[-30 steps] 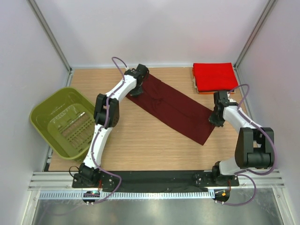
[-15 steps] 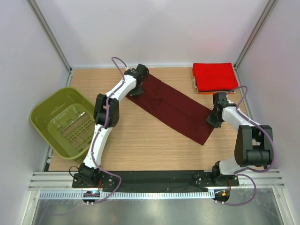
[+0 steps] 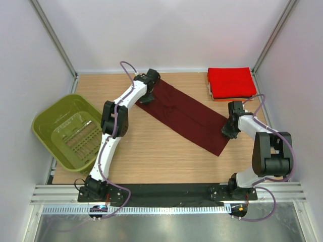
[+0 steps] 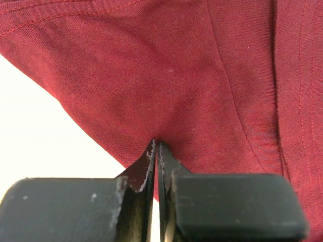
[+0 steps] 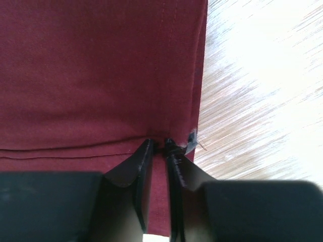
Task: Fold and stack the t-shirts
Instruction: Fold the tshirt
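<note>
A dark maroon t-shirt lies folded into a long strip, running diagonally from the back middle toward the front right of the wooden table. My left gripper is shut on its far upper-left edge; the left wrist view shows the cloth pinched between the closed fingertips. My right gripper is closing on the shirt's right hem near its back corner; in the right wrist view the hem sits between the fingers. A bright red folded shirt tops a stack with a thin orange one under it at the back right.
An olive-green plastic basket stands at the left edge of the table. Grey walls enclose the table at the back and sides. Bare wood lies in front of the maroon shirt.
My right gripper has shifted slightly left and forward along the shirt's right end. The left arm and the shirt's upper end have not visibly moved.
</note>
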